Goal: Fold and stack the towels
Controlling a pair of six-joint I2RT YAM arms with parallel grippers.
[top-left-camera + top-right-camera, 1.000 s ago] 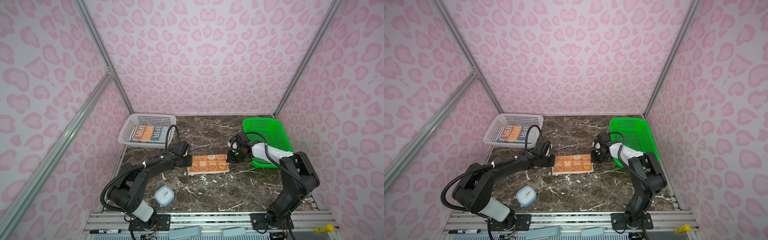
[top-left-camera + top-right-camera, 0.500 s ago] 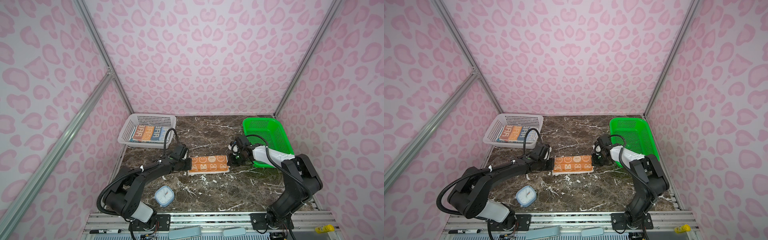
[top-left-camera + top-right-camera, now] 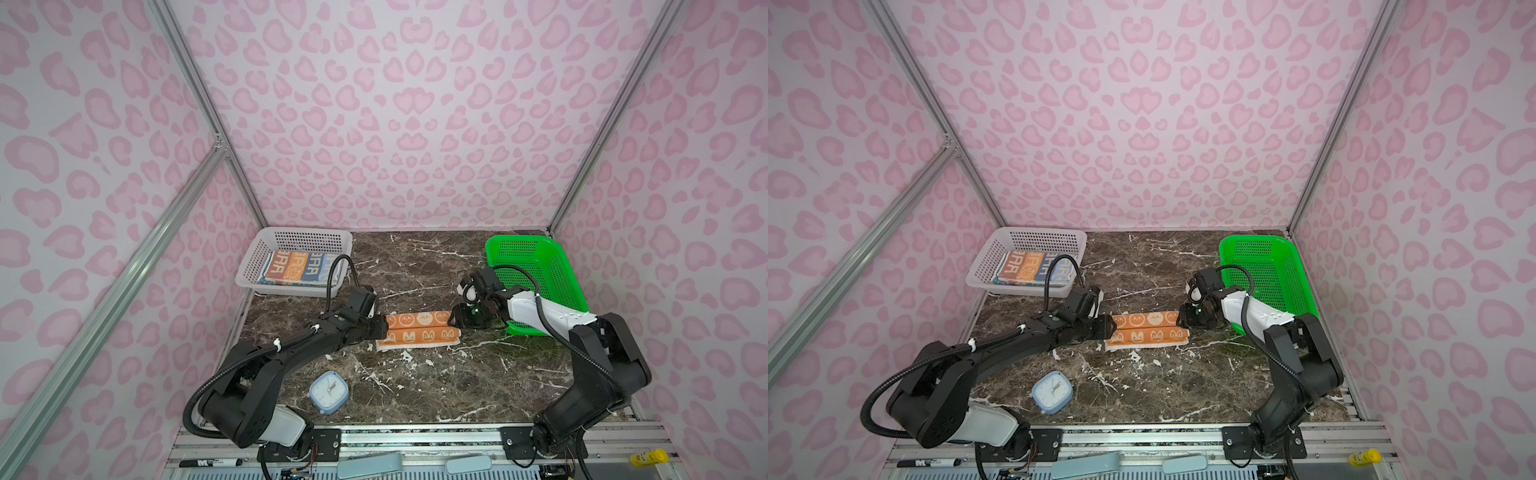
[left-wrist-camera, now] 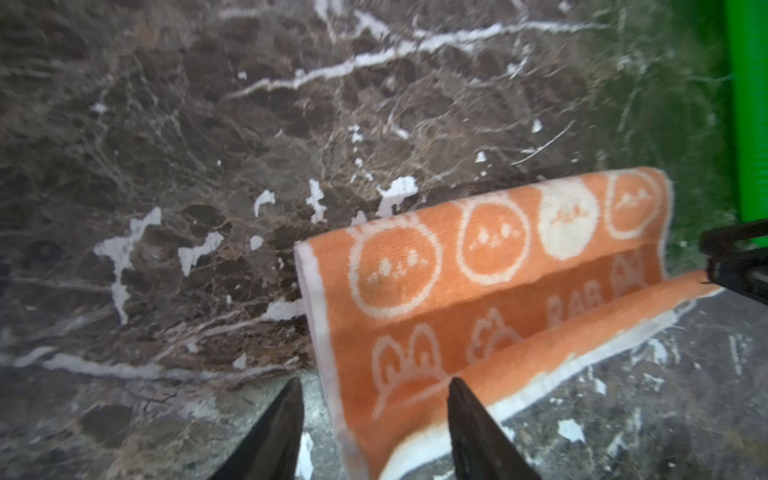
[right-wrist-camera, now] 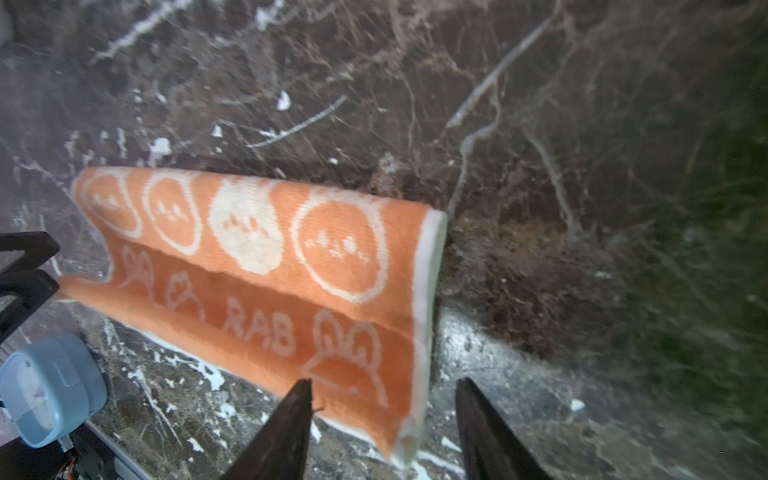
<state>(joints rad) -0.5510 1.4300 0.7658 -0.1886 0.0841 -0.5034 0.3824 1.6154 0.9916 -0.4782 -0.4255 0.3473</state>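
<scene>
Centrally on the worktop (image 3: 419, 266), dark brown marble veined with white, lay the orange towel (image 3: 417, 330). It was terry cloth with a cream border, printed with round bunny faces and the letters "RAB". Only the long edge nearer the robot was curled in toward the middle, and the towel formed a narrow strip. The edge nearer the robot stood slightly raised off the stone.

At the rear left, the white perforated plastic basket (image 3: 291, 239) held the block-patterned towel (image 3: 297, 266). This towel lay folded flat, showing blue, orange and cream panels. What lay under it could not be told. At the rear right was the green perforated basket (image 3: 557, 266). The right forearm crossed in front of its near corner. A pale blue rounded-square alarm clock (image 3: 329, 392) lay on the worktop near the front left, well apart from the orange towel.

The left pincer (image 4: 372, 384) sat low at the left end of the strip. Its black tapered fingers (image 4: 278, 432) were spread, with the towel's corner lying between them unpinched. The right pincer (image 5: 382, 384) sat at the opposite end. Its fingers (image 5: 286, 432) were likewise spread, straddling the border corner and gripping nothing.
</scene>
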